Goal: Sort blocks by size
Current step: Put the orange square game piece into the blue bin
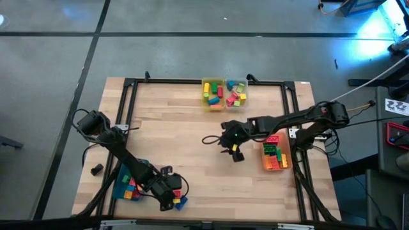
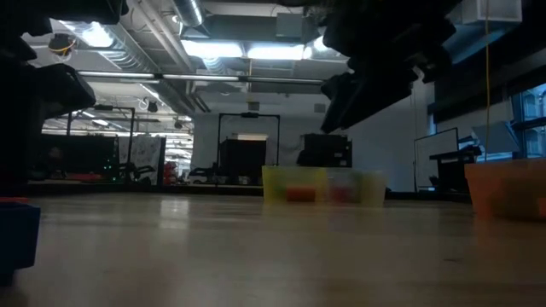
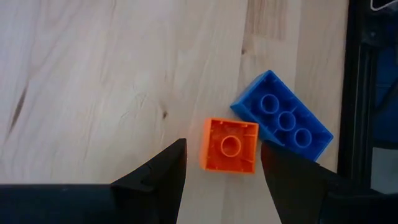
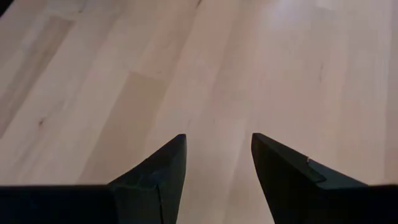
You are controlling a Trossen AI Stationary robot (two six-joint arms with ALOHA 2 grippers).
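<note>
- The left gripper hangs low over the near left part of the table, jaws partly open, holding nothing.
- A small orange block lies on the wood in the gap between its fingers; whether either finger touches it cannot be told.
- A longer blue block lies tilted, touching the orange one at a corner; one end reaches almost to the table's dark frame.
- From above, the left arm covers much of this spot: only a blue edge and bits of red and orange show beside the gripper.
- Just beside it, a teal bin at the table's left near edge holds a heap of blocks, partly covered by the arm; their sizes cannot be made out.
- The right gripper hovers over bare wood right of the table's middle, jaws partly open and empty in its wrist view.
- From above, something yellow shows at this gripper; what it is cannot be told.
- An orange bin near the right edge holds red and green blocks.
- At the far edge stand a yellow bin and a clear bin, side by side, each with mixed blocks.
- In the low view the bins are faint shapes and the arms dark silhouettes cut off at the top.
</note>
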